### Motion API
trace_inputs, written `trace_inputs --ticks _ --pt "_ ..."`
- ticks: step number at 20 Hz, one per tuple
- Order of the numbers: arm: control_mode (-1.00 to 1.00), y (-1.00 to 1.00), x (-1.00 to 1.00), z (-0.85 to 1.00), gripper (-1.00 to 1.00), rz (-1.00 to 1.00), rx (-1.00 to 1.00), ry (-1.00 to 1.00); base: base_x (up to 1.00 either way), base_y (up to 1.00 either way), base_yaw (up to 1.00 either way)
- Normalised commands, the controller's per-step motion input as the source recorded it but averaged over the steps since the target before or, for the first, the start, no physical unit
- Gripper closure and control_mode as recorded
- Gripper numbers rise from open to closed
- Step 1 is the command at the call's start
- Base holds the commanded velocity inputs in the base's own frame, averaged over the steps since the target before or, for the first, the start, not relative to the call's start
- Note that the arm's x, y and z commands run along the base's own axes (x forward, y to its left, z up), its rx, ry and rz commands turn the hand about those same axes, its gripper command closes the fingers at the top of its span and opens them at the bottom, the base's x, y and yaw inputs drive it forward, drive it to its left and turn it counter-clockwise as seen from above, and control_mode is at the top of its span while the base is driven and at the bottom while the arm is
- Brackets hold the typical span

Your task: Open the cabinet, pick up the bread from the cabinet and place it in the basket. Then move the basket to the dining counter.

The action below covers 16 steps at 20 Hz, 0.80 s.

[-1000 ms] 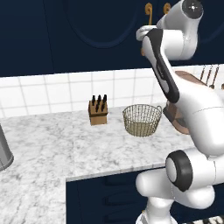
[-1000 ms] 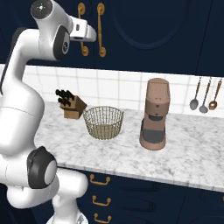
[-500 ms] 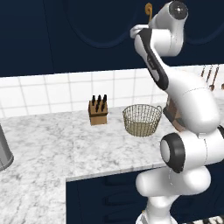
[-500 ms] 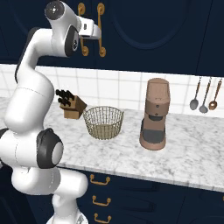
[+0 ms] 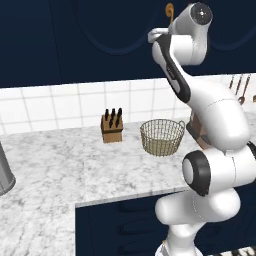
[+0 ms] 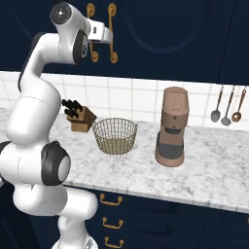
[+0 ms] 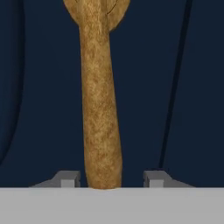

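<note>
Hand view puts my gripper point(image 7: 107, 178) straddling a golden-brown handle point(image 7: 99, 100) of the cabinet point(image 7: 39, 87), one fingertip point(image 7: 68, 178) on each side with a gap left between each fingertip and the handle, so my jaws stand part open, not clamped. Below the cabinet, the basket point(image 6: 115, 135) sits on the marble worktop point(image 6: 209, 170), between the knife block point(image 6: 80, 117) and the coffee machine point(image 6: 172, 126)
</note>
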Motion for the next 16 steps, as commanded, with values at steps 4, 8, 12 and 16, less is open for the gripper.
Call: trace_inputs --ticks 4,8,12,16 --pt "-1.0 0.14 0.55 -0.19 1.0 0.0 0.0 0.0 0.0 0.0 0.0" --pt "-1.0 0.51 -0.1 -0.01 1.0 0.11 0.04 0.04 0.0 0.0 0.0" --pt "-1.0 1.0 -0.95 0.0 1.0 0.21 0.11 0.0 0.0 0.0 0.0" --pt "-1.0 1.0 -1.0 0.0 1.0 0.15 0.04 0.0 0.0 0.0 0.0"
